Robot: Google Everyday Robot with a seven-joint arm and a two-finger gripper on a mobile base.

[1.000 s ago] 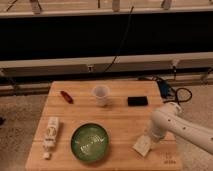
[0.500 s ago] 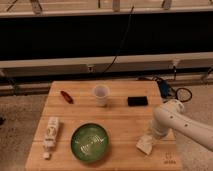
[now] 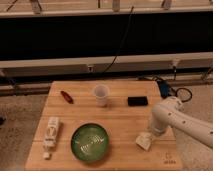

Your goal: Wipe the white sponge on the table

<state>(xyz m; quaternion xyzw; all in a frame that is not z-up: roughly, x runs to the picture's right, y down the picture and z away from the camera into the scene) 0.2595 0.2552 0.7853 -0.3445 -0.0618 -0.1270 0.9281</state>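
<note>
The white sponge (image 3: 143, 141) is a small pale pad held in my gripper over the wooden table (image 3: 120, 120), near its front right corner. My gripper (image 3: 151, 132) is at the end of the white arm that reaches in from the right. It points down at the sponge's far right edge and holds it. The arm does not hide the gripper's tip.
A green bowl (image 3: 90, 142) sits front centre, left of the sponge. A white cup (image 3: 101, 94) and a black block (image 3: 137, 101) stand at the back. A red object (image 3: 66, 96) lies back left. A white bottle with a white cap lies at the left edge. Cables (image 3: 170, 90) hang off the right rear.
The arm has drawn slightly up and to the right. The sponge has shifted a little under the gripper. The other objects have not moved.
</note>
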